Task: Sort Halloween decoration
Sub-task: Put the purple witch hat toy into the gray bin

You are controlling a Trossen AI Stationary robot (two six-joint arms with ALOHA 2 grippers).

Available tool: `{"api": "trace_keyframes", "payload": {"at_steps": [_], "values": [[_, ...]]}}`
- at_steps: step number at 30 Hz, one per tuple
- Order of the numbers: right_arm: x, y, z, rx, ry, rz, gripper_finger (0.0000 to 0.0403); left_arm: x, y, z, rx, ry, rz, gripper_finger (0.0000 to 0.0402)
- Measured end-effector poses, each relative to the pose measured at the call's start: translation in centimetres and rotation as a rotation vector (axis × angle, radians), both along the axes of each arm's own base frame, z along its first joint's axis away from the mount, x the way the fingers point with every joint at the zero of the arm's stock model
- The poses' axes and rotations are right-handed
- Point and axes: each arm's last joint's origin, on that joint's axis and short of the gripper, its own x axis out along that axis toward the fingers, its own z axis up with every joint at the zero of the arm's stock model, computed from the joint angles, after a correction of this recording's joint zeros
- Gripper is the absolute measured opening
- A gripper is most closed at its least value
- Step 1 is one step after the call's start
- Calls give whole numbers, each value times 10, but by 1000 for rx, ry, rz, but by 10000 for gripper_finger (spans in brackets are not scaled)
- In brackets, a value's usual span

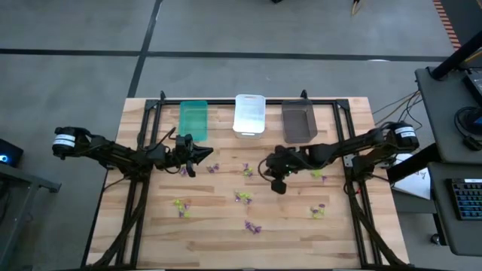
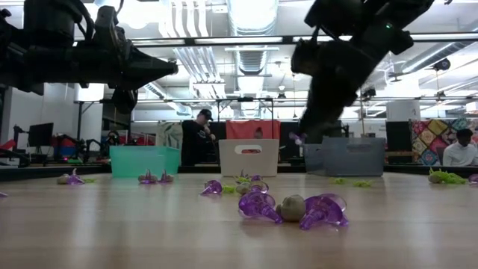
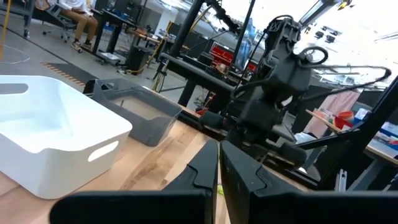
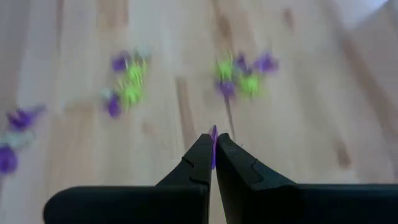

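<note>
The Halloween decoration lies scattered over the wooden table as tiny purple and yellow-green trinkets, for example near the middle (image 1: 242, 198), front left (image 1: 181, 205) and front right (image 1: 318, 211). My right gripper (image 1: 273, 179) hangs above the table's middle, shut on a small purple trinket (image 4: 213, 146) that also shows at its tip in the low view (image 2: 296, 138). Below it, blurred clusters of trinkets (image 4: 129, 84) lie on the wood. My left gripper (image 1: 203, 155) hovers just in front of the green bin, fingers (image 3: 205, 168) pressed together, with nothing seen held.
Three bins stand in a row at the table's back: green (image 1: 193, 119), white (image 1: 249, 113) and dark grey (image 1: 299, 122). A black frame (image 1: 343, 128) runs along the table's sides. People show in the room beyond the table.
</note>
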Motion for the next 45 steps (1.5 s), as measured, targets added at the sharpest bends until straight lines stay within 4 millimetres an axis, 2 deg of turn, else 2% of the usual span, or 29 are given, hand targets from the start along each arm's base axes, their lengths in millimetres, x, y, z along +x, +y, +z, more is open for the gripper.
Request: {"api": "trace_keyframes", "payload": {"at_steps": [7,12,18,22,27,34,40,45], "values": [[12,-27,29,-65,-84,-40,8,0,0,1,0,-6,0,0],[16,-53,57,-148,-19,-88,8,0,0,1,-7,-9,-1,0],[6,-88,90,-279,146,-211,8,0,0,1,-11,-9,-1,0],[-10,-115,99,-307,274,-318,8,0,0,1,-11,-9,-1,0],[-39,-151,91,-232,406,-481,8,0,0,1,-11,-8,-1,0],[-74,-192,64,-135,473,-706,8,0,0,1,-11,-8,-1,0],[-87,-205,36,-139,425,-771,9,0,0,1,-11,-8,-1,0],[-86,-207,27,-158,361,-782,9,0,0,1,-11,-8,0,0]]}}
